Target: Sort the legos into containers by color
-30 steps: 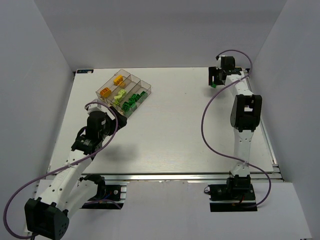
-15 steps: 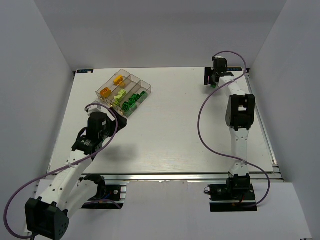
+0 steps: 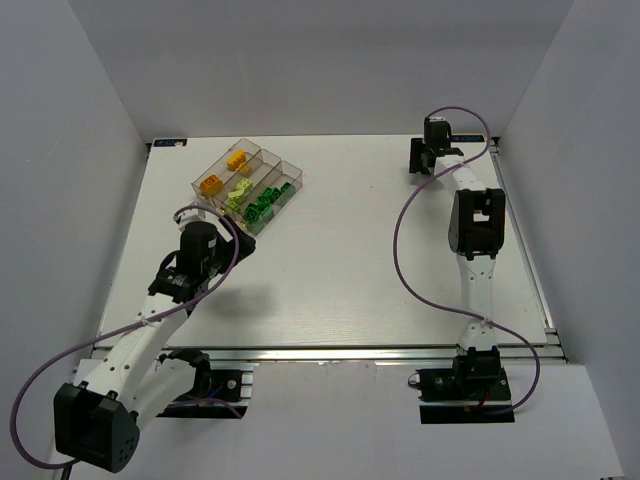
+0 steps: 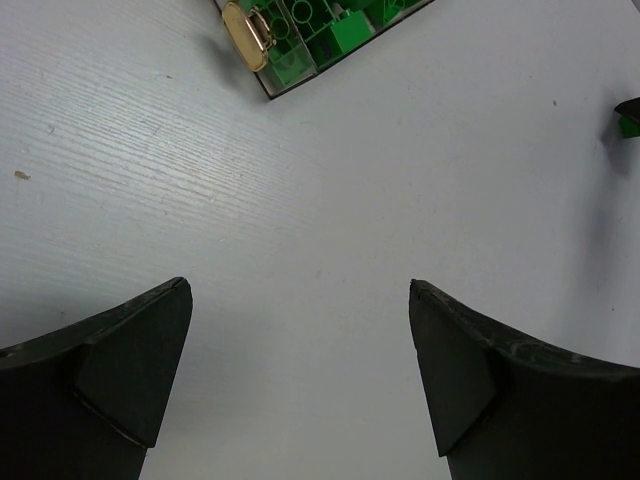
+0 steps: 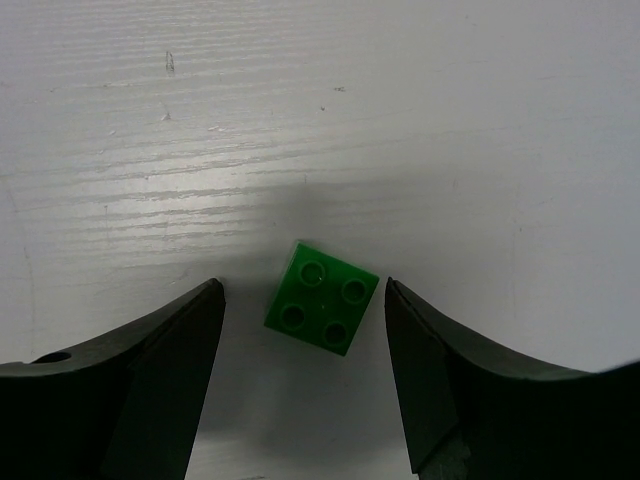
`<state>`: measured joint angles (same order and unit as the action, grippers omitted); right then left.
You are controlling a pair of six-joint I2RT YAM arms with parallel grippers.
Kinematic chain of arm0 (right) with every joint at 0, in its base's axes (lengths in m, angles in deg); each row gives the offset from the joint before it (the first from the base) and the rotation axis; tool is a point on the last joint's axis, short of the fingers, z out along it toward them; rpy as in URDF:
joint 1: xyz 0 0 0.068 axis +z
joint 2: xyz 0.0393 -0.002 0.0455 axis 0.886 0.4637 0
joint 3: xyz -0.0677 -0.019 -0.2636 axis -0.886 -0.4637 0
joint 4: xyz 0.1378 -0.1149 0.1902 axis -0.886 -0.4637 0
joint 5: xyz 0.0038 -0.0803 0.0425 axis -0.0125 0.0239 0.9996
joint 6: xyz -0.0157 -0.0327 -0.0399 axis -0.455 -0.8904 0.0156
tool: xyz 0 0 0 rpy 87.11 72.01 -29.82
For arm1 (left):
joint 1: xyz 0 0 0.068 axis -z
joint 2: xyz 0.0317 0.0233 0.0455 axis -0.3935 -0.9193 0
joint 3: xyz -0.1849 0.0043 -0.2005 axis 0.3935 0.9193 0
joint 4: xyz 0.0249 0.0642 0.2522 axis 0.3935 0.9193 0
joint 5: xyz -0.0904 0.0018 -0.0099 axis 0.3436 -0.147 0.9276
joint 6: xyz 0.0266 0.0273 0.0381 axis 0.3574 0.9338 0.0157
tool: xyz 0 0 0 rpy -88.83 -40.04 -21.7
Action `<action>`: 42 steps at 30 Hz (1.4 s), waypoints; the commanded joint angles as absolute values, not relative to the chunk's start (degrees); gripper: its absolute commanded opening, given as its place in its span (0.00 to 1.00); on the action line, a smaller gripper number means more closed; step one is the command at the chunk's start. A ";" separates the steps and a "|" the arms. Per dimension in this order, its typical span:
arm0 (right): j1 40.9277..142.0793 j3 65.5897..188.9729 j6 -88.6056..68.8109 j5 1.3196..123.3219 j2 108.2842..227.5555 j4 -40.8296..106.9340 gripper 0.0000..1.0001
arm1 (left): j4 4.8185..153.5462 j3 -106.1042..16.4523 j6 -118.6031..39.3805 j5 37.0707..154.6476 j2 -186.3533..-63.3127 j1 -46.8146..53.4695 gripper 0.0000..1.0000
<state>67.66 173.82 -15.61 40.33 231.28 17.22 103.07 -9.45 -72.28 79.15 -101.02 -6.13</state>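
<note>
**Right claw**: jaws partly spread, lowered to the tabletop at its far right corner. It holds nothing. The two dark fingers flank one green brick with a strip of bare surface on either side, so there is no contact.

**Green brick:** square, four studs up, lying flat and turned slightly askew to the fingers. It is well apart from the tray, and nothing stands between it and the fingers.

**Left claw**: jaws at full spread and empty, hanging over bare tabletop just short of the tray's near corner.

**Tray**: clear, with three long compartments, set at an angle at the far left of the tabletop.

**Tray contents:**
- an orange brick and a yellow brick on its left side
- lime bricks next along
- dark green bricks toward its right side

**Purple cable**: loops beside the right arm, clear of the brick.
</note>
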 commanded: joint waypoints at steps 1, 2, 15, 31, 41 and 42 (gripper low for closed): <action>67.47 176.36 -15.57 38.77 231.95 19.06 0.70 | 101.50 -10.19 -72.51 78.90 -101.37 -6.30 0.98; 67.47 176.45 -15.66 38.77 232.21 19.14 0.70 | 101.50 -10.19 -72.50 78.98 -101.72 -6.30 0.98; 67.47 176.01 -15.22 41.31 231.42 18.27 0.51 | 101.68 -10.01 -72.59 78.81 -101.11 -6.38 0.98; 69.67 158.01 -17.42 78.12 209.82 29.42 0.00 | 102.12 -9.92 -71.89 77.32 -98.03 -6.38 0.98; 83.53 158.96 -22.24 104.34 207.78 27.67 0.00 | 104.22 -10.71 -70.84 75.21 -94.69 -6.30 0.98; 84.69 159.40 -23.29 103.90 208.04 27.67 0.00 | 104.57 -10.89 -70.66 74.77 -94.34 -6.30 0.98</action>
